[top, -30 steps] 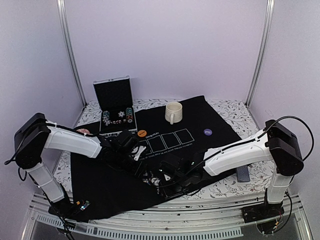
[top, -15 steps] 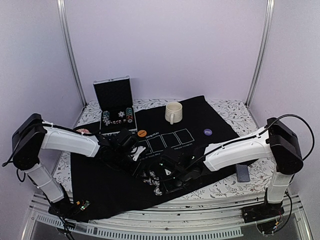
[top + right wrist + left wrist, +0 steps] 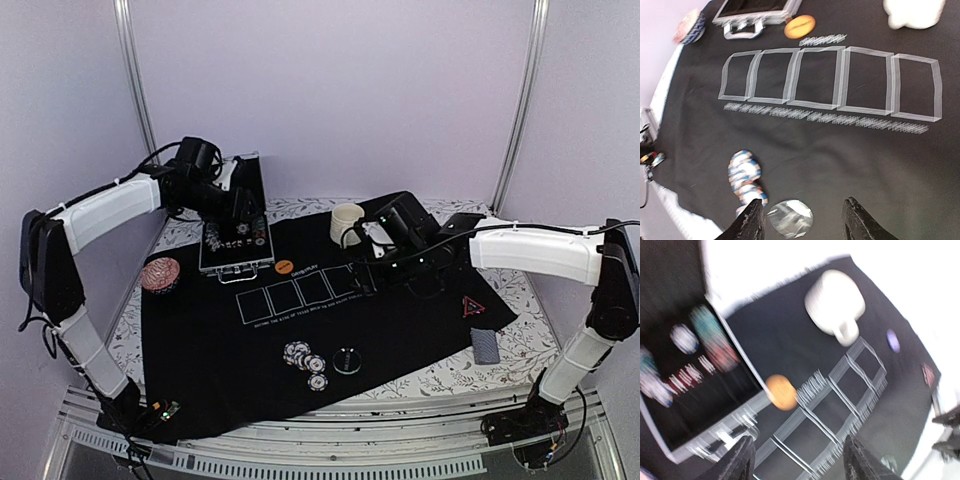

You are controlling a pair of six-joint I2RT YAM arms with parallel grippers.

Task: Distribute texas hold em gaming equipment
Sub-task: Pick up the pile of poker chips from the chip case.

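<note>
Striped poker chips (image 3: 305, 360) (image 3: 745, 175) lie in a small cluster on the front of the black mat (image 3: 210, 370), beside a shiny dark disc (image 3: 347, 360) (image 3: 790, 217). The orange disc (image 3: 284, 267) (image 3: 781, 391) sits near the open chip case (image 3: 237, 245) (image 3: 685, 405). A red-edged triangle (image 3: 473, 305) (image 3: 928, 374) rests at the mat's right edge, and the purple disc (image 3: 893, 340) shows only in the left wrist view. Grey-blue cards (image 3: 485, 345) lie off the mat at the right. My left gripper (image 3: 240, 205) (image 3: 802, 467) hangs open above the case. My right gripper (image 3: 368, 262) (image 3: 805, 222) is open and empty near the mug.
A cream mug (image 3: 347, 223) (image 3: 836, 302) stands at the back of the mat. A red-patterned bowl sits at the mat's left edge. Printed card outlines (image 3: 300, 295) cross the mat's middle. Metal frame posts rise at the back corners.
Both arms have lifted away from the mat's front centre: left back toward the case, right back toward the mug. The chips and dark disc now lie uncovered. The right jaws have widened.
</note>
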